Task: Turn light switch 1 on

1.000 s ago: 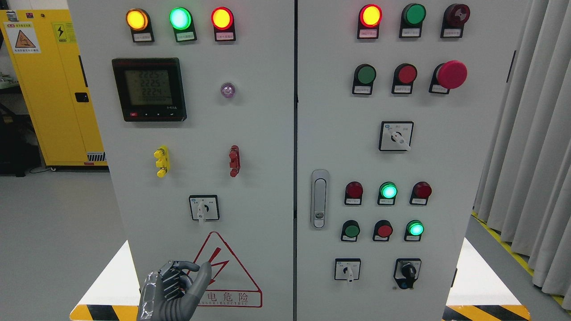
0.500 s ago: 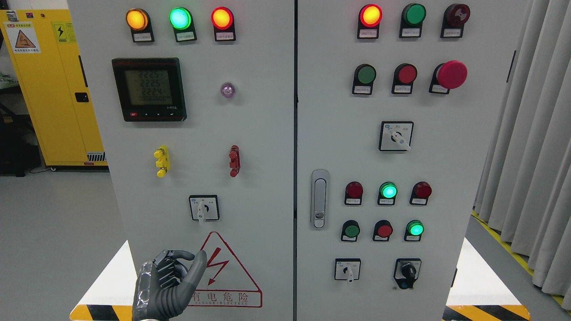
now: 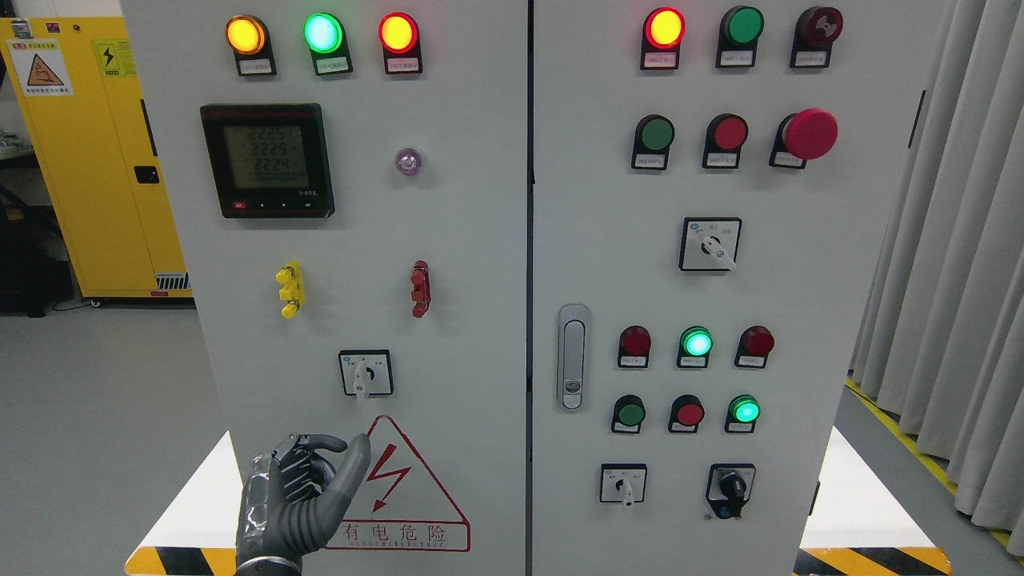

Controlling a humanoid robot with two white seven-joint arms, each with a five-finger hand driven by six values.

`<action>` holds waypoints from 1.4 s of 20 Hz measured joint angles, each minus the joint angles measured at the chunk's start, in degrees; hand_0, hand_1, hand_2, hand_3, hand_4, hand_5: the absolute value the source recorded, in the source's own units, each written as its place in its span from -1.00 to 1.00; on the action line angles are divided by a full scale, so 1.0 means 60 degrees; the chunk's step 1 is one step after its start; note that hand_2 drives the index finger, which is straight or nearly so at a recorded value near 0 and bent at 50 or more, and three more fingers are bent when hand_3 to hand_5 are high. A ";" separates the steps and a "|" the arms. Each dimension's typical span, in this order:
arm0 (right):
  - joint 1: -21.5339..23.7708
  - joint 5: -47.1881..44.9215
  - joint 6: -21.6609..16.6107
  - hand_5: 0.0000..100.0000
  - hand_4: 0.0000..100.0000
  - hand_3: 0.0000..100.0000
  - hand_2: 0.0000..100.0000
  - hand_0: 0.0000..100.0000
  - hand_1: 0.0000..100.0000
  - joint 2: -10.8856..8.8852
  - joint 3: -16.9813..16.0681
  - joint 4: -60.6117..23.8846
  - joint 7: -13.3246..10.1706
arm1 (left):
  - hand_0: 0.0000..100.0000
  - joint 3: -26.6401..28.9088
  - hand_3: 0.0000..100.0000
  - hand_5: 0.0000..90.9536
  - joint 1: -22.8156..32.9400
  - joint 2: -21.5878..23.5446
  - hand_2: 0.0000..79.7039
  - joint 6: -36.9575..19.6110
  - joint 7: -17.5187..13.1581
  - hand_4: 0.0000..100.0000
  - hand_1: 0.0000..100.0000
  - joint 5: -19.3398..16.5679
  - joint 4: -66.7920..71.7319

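Switch 1, far as I can judge, is the little rotary selector (image 3: 366, 373) on the left cabinet door, sitting in its black square plate just above the red warning triangle (image 3: 400, 488); the labels are too small to read, so that's my guess. Its white lever points down toward 6 o'clock. I'd expect it to be stiff and springy with a click detent, rigid plastic, not fragile but small and smooth, so the place to take it is across the flat sides of that lever, pinched between thumb and forefinger, then twisted.

My left hand (image 3: 300, 500) is at about 7 o'clock from the knob, near but apart from it, in front of the triangle's left edge. Fingers are loosely curled with the thumb sticking up, holding nothing.

Containers: a yellow cabinet behind at the left, and the cabinet (image 3: 480, 240) itself, both doors shut, door latch (image 3: 571, 356) at 3 o'clock from the switch. What's inside is hidden. My right hand isn't showing.
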 measured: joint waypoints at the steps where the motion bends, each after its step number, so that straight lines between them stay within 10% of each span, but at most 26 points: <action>1: 0.0000 0.0000 0.0000 -1.00 -1.00 -1.00 -0.92 -1.00 0.00 0.0000 0.0000 0.0000 0.0000 | -0.64 0.0003 0.81 0.93 -0.0033 -0.0012 0.38 0.0029 0.0032 0.77 0.32 -0.0004 0.0004; 28: 0.0000 0.0000 0.0000 -1.00 -1.00 -1.00 -0.92 -1.00 0.00 0.0000 0.0000 0.0000 0.0000 | -0.69 -0.0135 0.82 0.92 -0.0879 -0.0160 0.38 0.0445 0.0144 0.77 0.30 -0.0317 0.0218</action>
